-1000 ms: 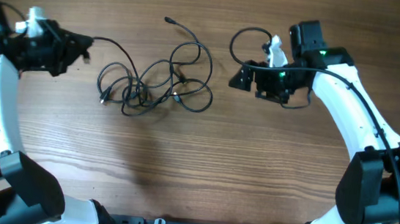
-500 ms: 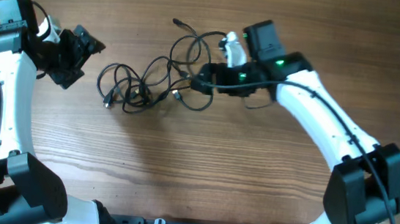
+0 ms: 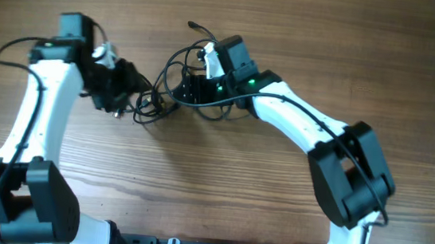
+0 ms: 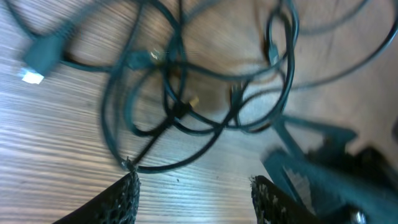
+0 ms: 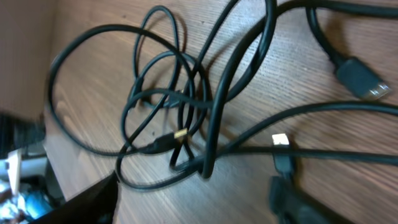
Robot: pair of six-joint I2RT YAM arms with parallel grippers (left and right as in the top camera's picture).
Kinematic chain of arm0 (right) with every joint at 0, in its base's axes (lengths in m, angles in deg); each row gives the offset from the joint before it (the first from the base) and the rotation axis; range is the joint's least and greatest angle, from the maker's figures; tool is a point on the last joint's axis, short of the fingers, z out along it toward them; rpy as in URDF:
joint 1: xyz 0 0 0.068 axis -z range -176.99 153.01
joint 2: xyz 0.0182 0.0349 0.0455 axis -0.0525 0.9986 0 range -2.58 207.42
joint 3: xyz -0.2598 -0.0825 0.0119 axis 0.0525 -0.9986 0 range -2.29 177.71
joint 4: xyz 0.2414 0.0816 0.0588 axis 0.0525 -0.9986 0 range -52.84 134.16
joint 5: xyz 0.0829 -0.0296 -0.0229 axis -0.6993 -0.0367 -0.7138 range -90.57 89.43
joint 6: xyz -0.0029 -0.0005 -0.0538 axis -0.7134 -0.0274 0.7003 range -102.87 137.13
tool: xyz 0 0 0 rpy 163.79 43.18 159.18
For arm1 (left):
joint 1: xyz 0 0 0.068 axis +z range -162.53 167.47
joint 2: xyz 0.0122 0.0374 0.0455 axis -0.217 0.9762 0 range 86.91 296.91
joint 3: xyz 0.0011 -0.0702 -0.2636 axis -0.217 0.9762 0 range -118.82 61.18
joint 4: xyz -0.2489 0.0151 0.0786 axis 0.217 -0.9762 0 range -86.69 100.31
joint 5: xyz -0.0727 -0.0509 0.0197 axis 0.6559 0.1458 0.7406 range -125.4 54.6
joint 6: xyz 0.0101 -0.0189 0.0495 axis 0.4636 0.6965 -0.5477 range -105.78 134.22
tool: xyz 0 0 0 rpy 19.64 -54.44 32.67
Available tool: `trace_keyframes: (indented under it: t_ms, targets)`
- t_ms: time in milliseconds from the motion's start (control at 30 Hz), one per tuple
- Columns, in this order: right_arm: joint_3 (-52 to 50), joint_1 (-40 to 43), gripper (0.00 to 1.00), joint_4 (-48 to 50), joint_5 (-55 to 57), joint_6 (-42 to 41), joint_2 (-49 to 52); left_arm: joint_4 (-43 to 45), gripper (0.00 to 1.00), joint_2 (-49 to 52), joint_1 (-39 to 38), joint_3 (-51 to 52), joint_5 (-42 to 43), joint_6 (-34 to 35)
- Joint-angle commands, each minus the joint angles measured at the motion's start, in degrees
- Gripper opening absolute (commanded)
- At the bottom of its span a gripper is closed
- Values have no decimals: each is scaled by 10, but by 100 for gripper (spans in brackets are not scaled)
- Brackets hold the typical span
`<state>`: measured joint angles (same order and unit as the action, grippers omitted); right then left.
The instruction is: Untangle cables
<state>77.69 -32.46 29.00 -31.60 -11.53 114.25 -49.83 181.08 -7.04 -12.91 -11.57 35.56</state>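
the cables (image 5: 213, 124) were seen in one tangled bunch on the table (image 3: 273, 207), between two grippers. the left gripper (image 4: 196, 195) and the right gripper (image 5: 196, 202) were both held open and empty, one on each side, likely so the bunch could be pulled apart. five plug ends (image 5: 359, 76) were counted; perhaps more were hidden.

**Both arms closed in on the cables**

The left end effector (image 3: 127, 88) swung in from the far left of the bench (image 3: 218, 202) and the right end effector (image 3: 189, 87) from the right. They ended up facing each other, with the cables (image 3: 160, 100) bunched between them. The left one's jaws, nearly shut a second earlier, had parted. Loops that had sprawled well ahead of the right end effector now lay just before its fingertips.
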Motion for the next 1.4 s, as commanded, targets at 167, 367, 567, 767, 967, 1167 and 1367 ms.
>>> trace_keyframes:
  t_ms: [167,367,567,767,967,1167,1367]
  targets:
    - [2,-1,4,64,6,-43,42,103,59,45,-42,78,1,-34]
    - [2,10,4,79,-62,-43,42,118,60,59,-43,82,88,-112]
    - [2,62,4,134,-267,-78,42,168,61,59,-69,104,85,-123]
    - [2,85,4,134,-371,-73,42,217,67,60,-80,112,68,-114]
    - [2,85,4,143,-393,-73,42,247,23,61,-80,112,68,-102]
    - [2,88,4,144,-411,-40,42,248,7,61,-80,113,67,-102]
    - [2,88,4,145,-411,-39,42,245,12,62,-80,114,61,-102]
